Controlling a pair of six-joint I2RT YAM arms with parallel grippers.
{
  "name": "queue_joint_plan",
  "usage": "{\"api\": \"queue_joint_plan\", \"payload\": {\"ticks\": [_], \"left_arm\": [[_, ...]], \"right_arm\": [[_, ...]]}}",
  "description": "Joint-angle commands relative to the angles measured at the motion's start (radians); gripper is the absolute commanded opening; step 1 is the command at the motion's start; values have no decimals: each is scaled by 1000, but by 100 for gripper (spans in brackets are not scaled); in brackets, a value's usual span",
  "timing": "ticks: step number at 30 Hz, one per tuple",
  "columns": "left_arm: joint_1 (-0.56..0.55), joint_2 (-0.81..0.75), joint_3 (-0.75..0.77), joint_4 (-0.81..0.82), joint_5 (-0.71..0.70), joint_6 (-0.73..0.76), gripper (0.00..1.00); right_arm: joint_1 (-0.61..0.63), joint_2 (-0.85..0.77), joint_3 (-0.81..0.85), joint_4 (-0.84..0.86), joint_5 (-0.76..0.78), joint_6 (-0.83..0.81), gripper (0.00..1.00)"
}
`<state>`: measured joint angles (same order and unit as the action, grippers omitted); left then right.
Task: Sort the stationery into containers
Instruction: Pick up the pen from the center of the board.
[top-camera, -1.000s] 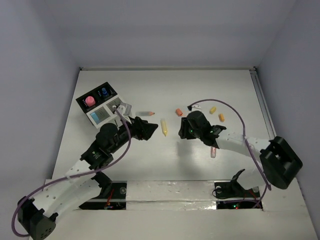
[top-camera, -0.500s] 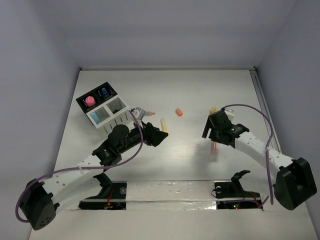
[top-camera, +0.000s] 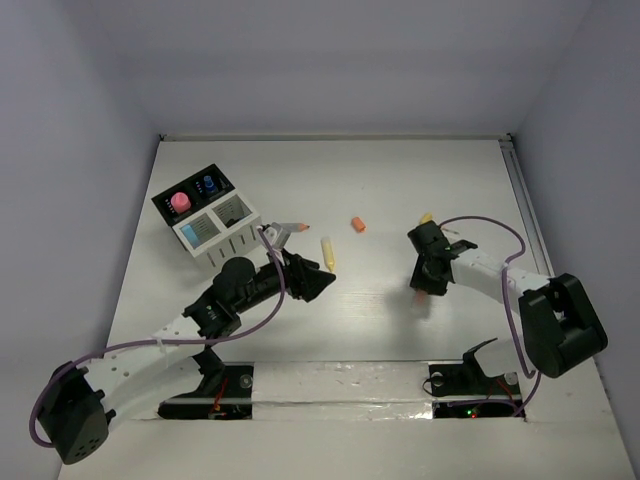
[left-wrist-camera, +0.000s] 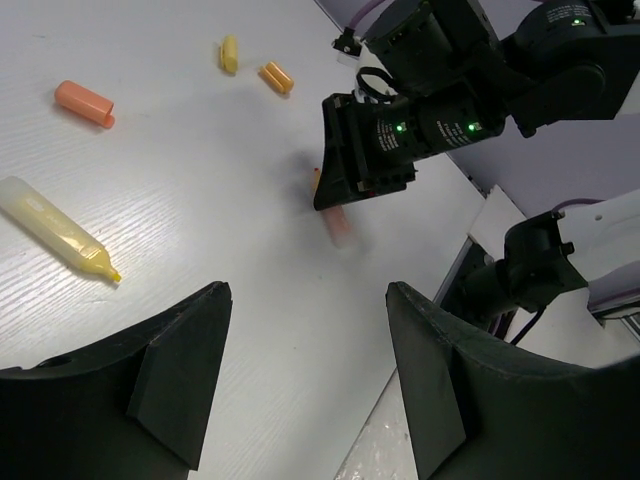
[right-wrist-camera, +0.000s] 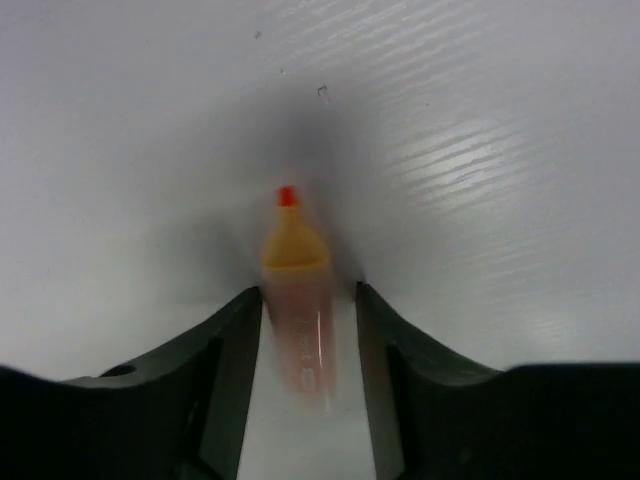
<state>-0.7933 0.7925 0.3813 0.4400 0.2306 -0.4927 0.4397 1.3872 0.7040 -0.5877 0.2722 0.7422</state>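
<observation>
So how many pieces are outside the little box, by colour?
Yellow: 2 (marker, yellow bit)
Orange: 3 (cap, orange bit, highlighter)
Grey: 1 (stick, orange-tipped)
Total: 6

Table (top-camera: 420, 170) layout
Organizer block (top-camera: 205, 222) far left; tipped marker (top-camera: 291, 228) right of it; long marker (top-camera: 327, 252) nearer; stub (top-camera: 357, 224) centre; last marker (right-wrist-camera: 295, 262) between right gripper's (right-wrist-camera: 307, 298) fingers.
</observation>
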Motion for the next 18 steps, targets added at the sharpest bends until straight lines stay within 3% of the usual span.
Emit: {"api": "queue_joint_plan", "payload": {"ticks": [1, 2, 5, 6, 12, 18], "left_arm": [[-7, -16, -9, 82, 23, 25, 60], [-18, -16, -9, 85, 24, 26, 60], [-27, 11, -7, 108, 39, 31, 60], [-37, 20, -4, 117, 55, 32, 61], [-99, 112, 39, 135, 42, 55, 63], [-138, 224, 74, 172, 9, 46, 63]], "right_arm": [[-2, 45, -15, 52, -37, 23, 42], [-2, 47, -20, 57, -37, 25, 29], [-2, 12, -21, 77, -31, 22, 6], [-2, 3, -9, 78, -30, 20, 3], [7, -65, 64, 143, -113, -18, 0], [117, -76, 190, 212, -130, -46, 0]]}}
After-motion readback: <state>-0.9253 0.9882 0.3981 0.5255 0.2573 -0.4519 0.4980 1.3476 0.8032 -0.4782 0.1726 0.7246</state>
